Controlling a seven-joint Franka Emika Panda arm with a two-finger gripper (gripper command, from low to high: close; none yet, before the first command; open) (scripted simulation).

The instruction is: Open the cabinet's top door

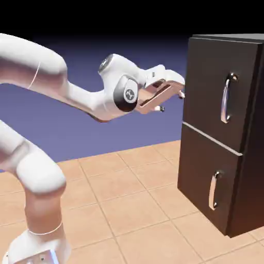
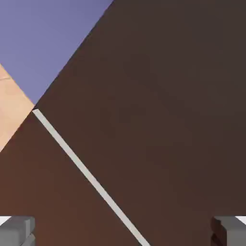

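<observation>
The dark brown cabinet (image 1: 253,154) stands at the exterior view's right. Its top door (image 1: 209,77) is shut flat and carries a long curved silver handle (image 1: 226,98). My gripper (image 1: 171,101) hovers open just off the door's left edge, level with the handle and well to the left of it, touching nothing. In the hand view the top door (image 2: 158,105) fills the upper right, and a pale seam (image 2: 86,173) runs diagonally below it. Both grey fingertips (image 2: 17,230) sit far apart at the bottom corners, nothing between them. No handle shows in the hand view.
The shorter bottom door (image 1: 201,175), with a small silver handle (image 1: 214,191), sits under the seam, also shut. A tan tiled floor (image 1: 129,206) spreads in front of the cabinet. My white arm (image 1: 36,175) rises at the lower left.
</observation>
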